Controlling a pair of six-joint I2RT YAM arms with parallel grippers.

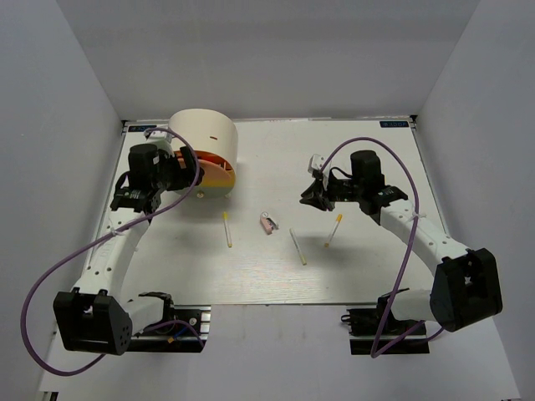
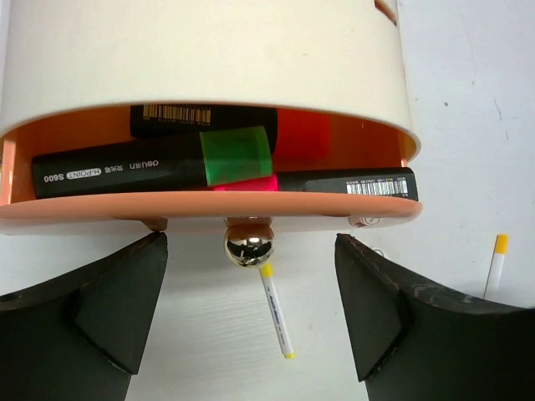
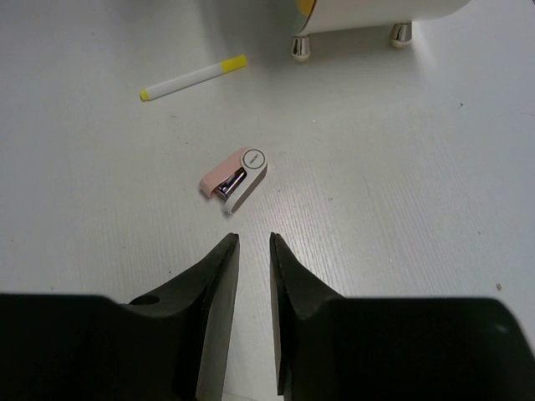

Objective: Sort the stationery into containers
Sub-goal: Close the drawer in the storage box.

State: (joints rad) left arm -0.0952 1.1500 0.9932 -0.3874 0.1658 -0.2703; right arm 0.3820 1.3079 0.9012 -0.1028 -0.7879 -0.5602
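Note:
The cream organiser (image 1: 205,134) stands at the back left with its orange drawer (image 2: 209,206) pulled out. Inside lie black highlighters (image 2: 117,170) with green, pink and red ends. My left gripper (image 2: 250,267) is open, its jaws wide apart on either side of the drawer's shiny round knob (image 2: 248,243) without touching it. Three thin white markers with yellow ends (image 1: 227,230) (image 1: 298,246) (image 1: 333,230) lie on the table. A tiny pink and white stapler lies just ahead of my right gripper (image 3: 253,241), whose jaws stand a narrow gap apart with nothing between them.
The organiser's metal feet (image 3: 301,48) show at the top of the right wrist view, with one marker (image 3: 194,78) beside them. Grey walls close in the white table (image 1: 376,276) on three sides. A purple cable (image 1: 50,276) loops off each arm.

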